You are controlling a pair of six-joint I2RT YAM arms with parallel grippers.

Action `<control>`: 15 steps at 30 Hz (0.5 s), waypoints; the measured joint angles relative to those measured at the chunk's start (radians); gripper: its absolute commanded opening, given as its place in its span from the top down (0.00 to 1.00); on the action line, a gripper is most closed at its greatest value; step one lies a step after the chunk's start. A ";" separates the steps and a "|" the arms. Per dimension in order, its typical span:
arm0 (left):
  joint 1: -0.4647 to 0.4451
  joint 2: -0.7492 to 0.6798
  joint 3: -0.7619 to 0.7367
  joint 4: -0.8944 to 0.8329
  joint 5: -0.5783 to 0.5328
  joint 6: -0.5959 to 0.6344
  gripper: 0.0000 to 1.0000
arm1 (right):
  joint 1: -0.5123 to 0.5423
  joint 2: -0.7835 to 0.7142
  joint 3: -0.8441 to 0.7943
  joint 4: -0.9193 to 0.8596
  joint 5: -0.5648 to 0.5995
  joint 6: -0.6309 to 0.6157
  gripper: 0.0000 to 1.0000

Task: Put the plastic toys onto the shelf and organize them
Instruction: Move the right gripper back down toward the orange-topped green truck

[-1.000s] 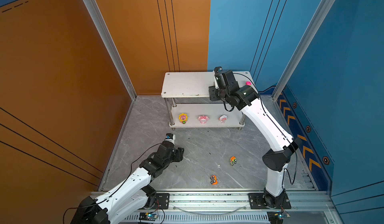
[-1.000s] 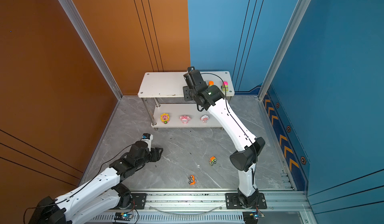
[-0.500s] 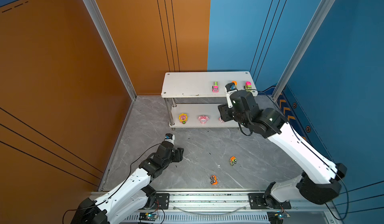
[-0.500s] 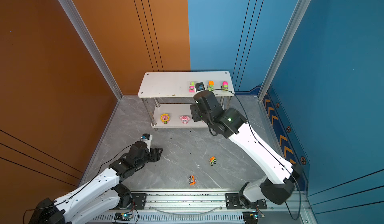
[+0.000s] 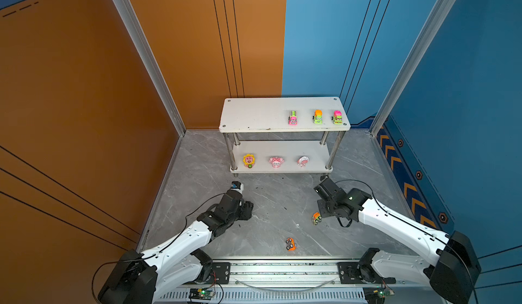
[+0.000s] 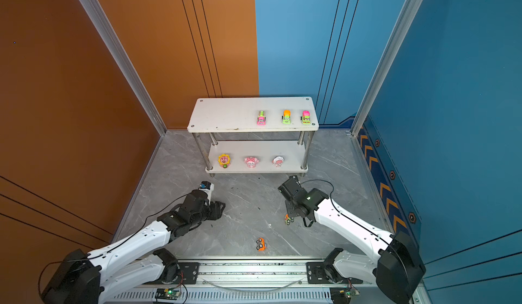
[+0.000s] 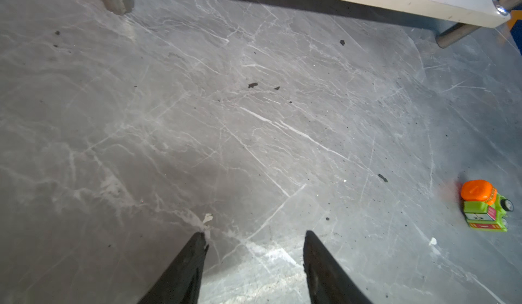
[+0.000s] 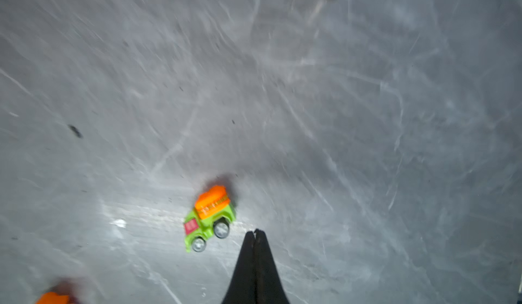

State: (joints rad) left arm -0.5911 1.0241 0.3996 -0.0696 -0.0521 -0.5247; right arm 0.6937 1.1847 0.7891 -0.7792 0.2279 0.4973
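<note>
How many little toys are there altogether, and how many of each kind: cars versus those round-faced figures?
Toy cars: 5 – pink car, orange-topped green car, pink-topped green car on top of the shelf; green-and-orange truck, orange car on the floor.
Round-faced figures: 3 – yellow figure, pink figure, pale pink figure on the lower board.
Total: 8

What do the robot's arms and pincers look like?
The left arm and right arm have white shells, black joints and thin black cables. A green light marks the right one. The left gripper and right gripper each end in two pointed black fingers.
</note>
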 measured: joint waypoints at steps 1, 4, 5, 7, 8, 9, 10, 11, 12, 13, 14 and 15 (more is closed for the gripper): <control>-0.006 0.005 0.002 0.003 0.000 0.000 0.43 | -0.016 -0.008 -0.033 0.014 -0.022 0.013 1.00; -0.015 0.013 0.005 0.008 0.000 0.000 0.42 | -0.050 -0.027 -0.089 0.056 -0.068 0.043 1.00; -0.017 0.016 0.006 0.010 0.000 0.000 0.42 | -0.053 -0.029 -0.101 0.072 -0.077 0.051 1.00; -0.019 0.022 0.010 0.014 0.000 0.000 0.42 | -0.053 -0.029 -0.116 0.100 -0.098 0.060 1.00; -0.020 0.026 0.013 0.014 0.000 0.000 0.42 | -0.053 -0.028 -0.119 0.113 -0.108 0.065 1.00; -0.020 0.031 0.015 0.014 0.000 -0.001 0.42 | -0.053 -0.027 -0.119 0.124 -0.117 0.069 1.00; -0.021 0.037 0.018 0.016 0.000 -0.001 0.42 | -0.053 -0.024 -0.119 0.140 -0.124 0.073 1.00; -0.024 0.042 0.021 0.018 0.000 -0.001 0.42 | -0.053 -0.022 -0.119 0.154 -0.129 0.077 1.00; -0.026 0.045 0.022 0.020 0.000 -0.002 0.42 | -0.052 -0.019 -0.119 0.165 -0.133 0.080 1.00; -0.029 0.049 0.022 0.022 0.000 -0.004 0.42 | -0.049 -0.014 -0.119 0.177 -0.139 0.083 1.00; -0.030 0.051 0.022 0.022 0.000 -0.005 0.42 | -0.044 -0.008 -0.119 0.187 -0.140 0.085 1.00; -0.030 0.052 0.022 0.022 0.000 -0.006 0.42 | -0.040 -0.002 -0.119 0.194 -0.146 0.088 1.00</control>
State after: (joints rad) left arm -0.6212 1.0763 0.4217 -0.0475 -0.0521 -0.5304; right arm 0.6533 1.1828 0.6704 -0.5854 0.0822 0.5850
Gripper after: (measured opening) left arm 0.576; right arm 0.048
